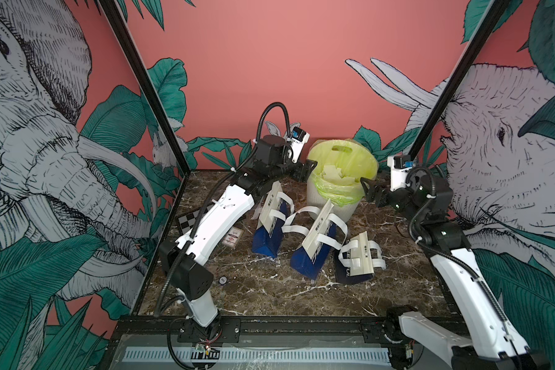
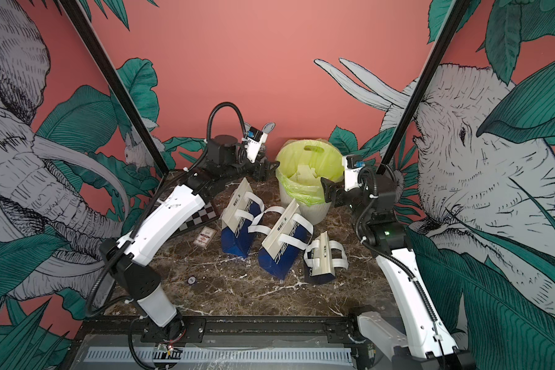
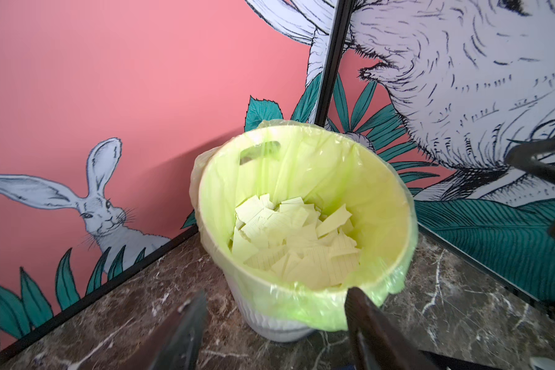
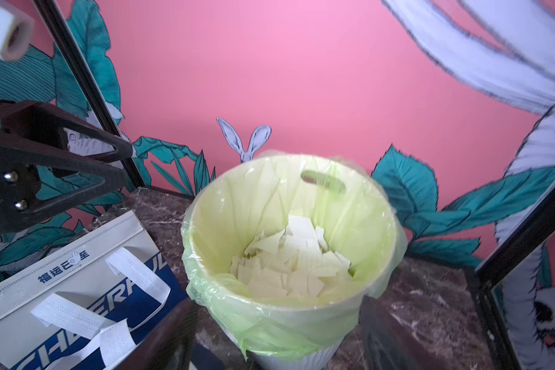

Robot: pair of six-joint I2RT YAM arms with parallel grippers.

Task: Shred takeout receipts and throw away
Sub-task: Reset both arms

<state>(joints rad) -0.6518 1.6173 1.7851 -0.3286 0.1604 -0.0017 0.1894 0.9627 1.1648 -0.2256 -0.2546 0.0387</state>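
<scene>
The takeout receipts show only as torn pale pieces (image 1: 332, 176) (image 2: 305, 174) heaped inside the white bin (image 1: 330, 205) with a green liner, at the back of the table. Both wrist views look down into it: the pieces (image 3: 295, 240) (image 4: 289, 266) carry faint printed lines. My left gripper (image 1: 309, 171) (image 3: 277, 293) hangs open just left of the bin's rim, with nothing between its fingers. My right gripper (image 1: 367, 189) (image 4: 276, 304) is open and empty at the rim's right side. No whole receipt is in view.
Three blue bags with white strap handles (image 1: 268, 237) (image 1: 314, 253) (image 1: 356, 266) lie in front of the bin. A red-and-white card (image 1: 233, 237), a checkerboard (image 1: 186, 221) and a small round disc (image 1: 222, 280) sit at the left. Walls close in behind the bin.
</scene>
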